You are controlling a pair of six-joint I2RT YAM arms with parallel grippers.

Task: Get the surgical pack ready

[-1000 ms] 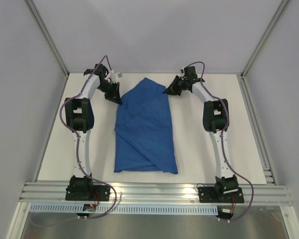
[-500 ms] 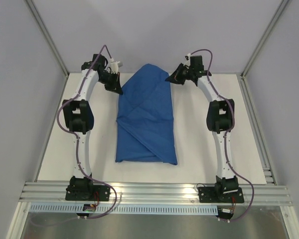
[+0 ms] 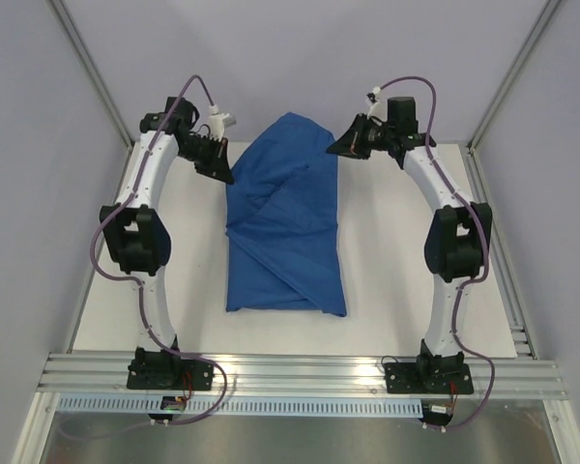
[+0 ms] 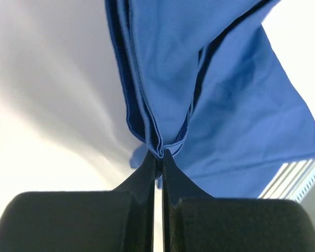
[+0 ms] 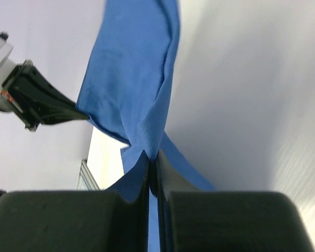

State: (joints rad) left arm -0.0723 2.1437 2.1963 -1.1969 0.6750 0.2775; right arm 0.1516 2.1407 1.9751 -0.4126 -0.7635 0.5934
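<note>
Our left hand and right hand each pinched tight a far corner of the drape; we judged both should rise evenly, keeping it taut.

The white surface is enclosed by pale grey panel walls at the rear and both sides. Aluminium posts stand at the rear corners. Slotted aluminium rails run along the near edge, with a white perforated strip beside them.

Left claw, right claw clamped; arms outstretched.
</note>
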